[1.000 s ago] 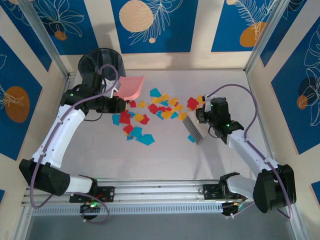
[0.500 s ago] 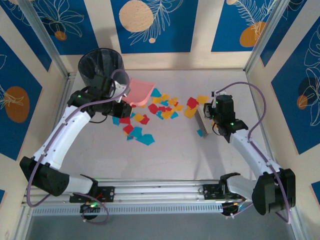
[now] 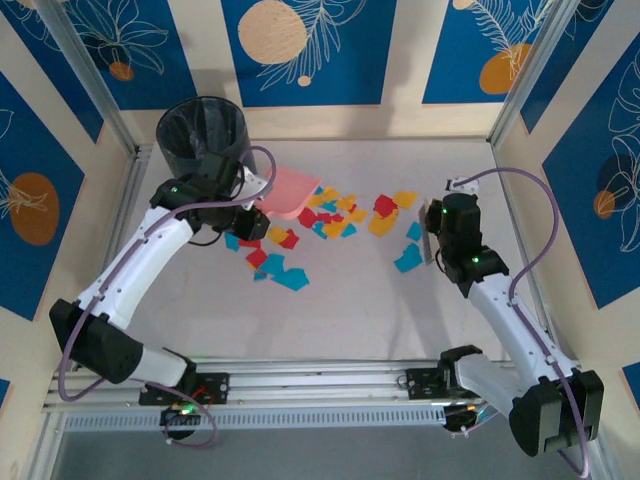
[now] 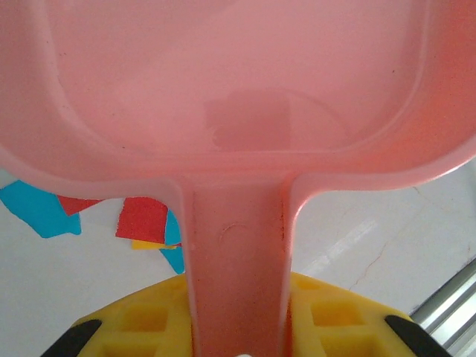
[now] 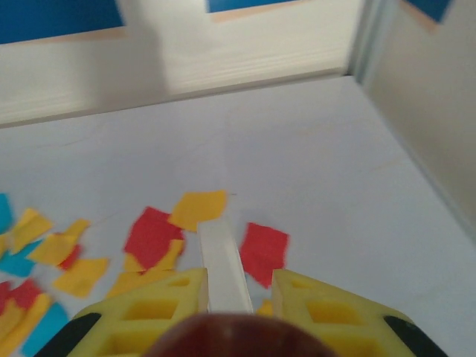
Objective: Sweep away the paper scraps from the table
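Red, yellow and cyan paper scraps (image 3: 330, 215) lie scattered across the middle of the white table (image 3: 350, 310). My left gripper (image 3: 255, 195) is shut on the handle (image 4: 238, 260) of a pink dustpan (image 3: 290, 190), whose front edge sits at the left side of the scraps. A few scraps (image 4: 141, 219) show under the pan (image 4: 238, 89). My right gripper (image 3: 438, 228) is shut on a small brush (image 3: 428, 232) to the right of the pile, with two cyan scraps (image 3: 408, 258) beside it. The brush's white back (image 5: 223, 271) points at red and yellow scraps (image 5: 152, 234).
A black mesh bin (image 3: 203, 130) stands at the back left corner, just behind the left arm. Aluminium rails (image 3: 320, 375) edge the table's near side, and blue floral wall panels (image 3: 300, 50) close in the back and sides.
The left arm pushed the dustpan right, up to the scraps. The right arm swung the brush right and back, away from the pile, turning it more upright; cyan scraps near it shifted.
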Robot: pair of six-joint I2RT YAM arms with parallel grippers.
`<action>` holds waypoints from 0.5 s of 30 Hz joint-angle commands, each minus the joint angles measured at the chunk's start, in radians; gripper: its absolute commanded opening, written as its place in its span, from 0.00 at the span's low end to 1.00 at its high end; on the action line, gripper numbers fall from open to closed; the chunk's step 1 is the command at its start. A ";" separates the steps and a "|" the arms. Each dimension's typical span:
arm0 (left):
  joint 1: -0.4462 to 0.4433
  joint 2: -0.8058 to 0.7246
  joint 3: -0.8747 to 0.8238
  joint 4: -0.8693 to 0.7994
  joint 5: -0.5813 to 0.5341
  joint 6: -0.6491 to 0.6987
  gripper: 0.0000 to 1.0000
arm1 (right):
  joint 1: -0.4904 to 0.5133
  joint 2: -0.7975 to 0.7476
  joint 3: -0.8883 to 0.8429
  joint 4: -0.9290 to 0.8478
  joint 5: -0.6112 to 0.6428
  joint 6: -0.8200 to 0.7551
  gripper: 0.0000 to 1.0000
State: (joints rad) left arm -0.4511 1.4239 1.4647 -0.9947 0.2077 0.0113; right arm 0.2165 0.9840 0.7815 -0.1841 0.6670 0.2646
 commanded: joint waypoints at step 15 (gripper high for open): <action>-0.031 0.015 -0.022 -0.038 0.006 0.075 0.00 | -0.075 0.178 0.022 0.079 0.286 -0.008 0.00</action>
State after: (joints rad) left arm -0.4610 1.4490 1.4586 -1.0107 0.2047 0.0486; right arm 0.1604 1.1358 0.7815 -0.1852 0.8959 0.2634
